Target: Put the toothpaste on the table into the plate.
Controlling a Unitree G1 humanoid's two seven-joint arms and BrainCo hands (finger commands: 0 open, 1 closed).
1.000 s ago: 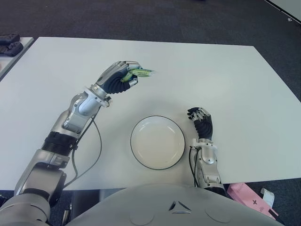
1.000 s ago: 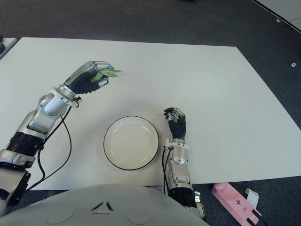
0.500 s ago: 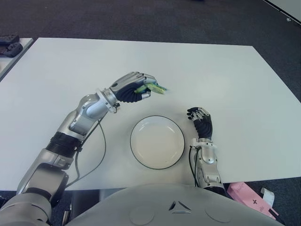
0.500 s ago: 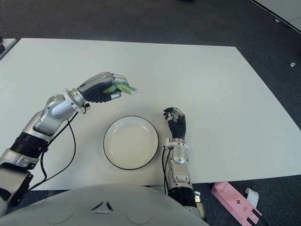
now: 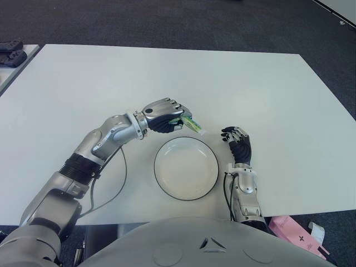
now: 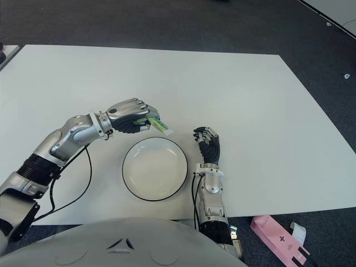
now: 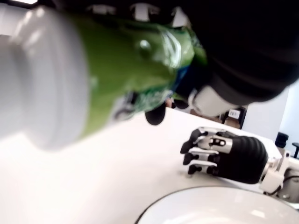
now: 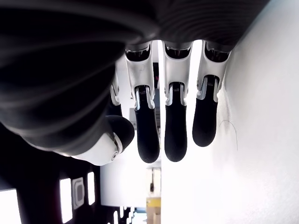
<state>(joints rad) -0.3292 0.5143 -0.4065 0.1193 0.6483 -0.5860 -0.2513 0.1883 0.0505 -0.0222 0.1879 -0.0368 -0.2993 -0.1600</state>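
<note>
My left hand (image 5: 164, 115) is shut on a green toothpaste tube (image 5: 191, 124), held just beyond the far left rim of the plate. The tube's end pokes out to the right of the fingers and points down toward the plate. In the left wrist view the green tube (image 7: 126, 70) with its white cap fills the picture, fingers curled around it. The white plate (image 5: 186, 168) with a dark rim lies on the table near me, with nothing in it. My right hand (image 5: 238, 144) shows to the right of the plate, fingers relaxed (image 8: 175, 116) and holding nothing.
The white table (image 5: 267, 94) stretches wide behind the plate. A pink box (image 5: 295, 233) lies on the floor past the table's near right corner. Dark objects (image 5: 11, 53) sit on another surface at the far left. A cable (image 5: 117, 178) hangs from my left forearm.
My left hand has carried the toothpaste from the far left of the table toward me and to the right, down to the plate's far rim. The right hand has not moved.
</note>
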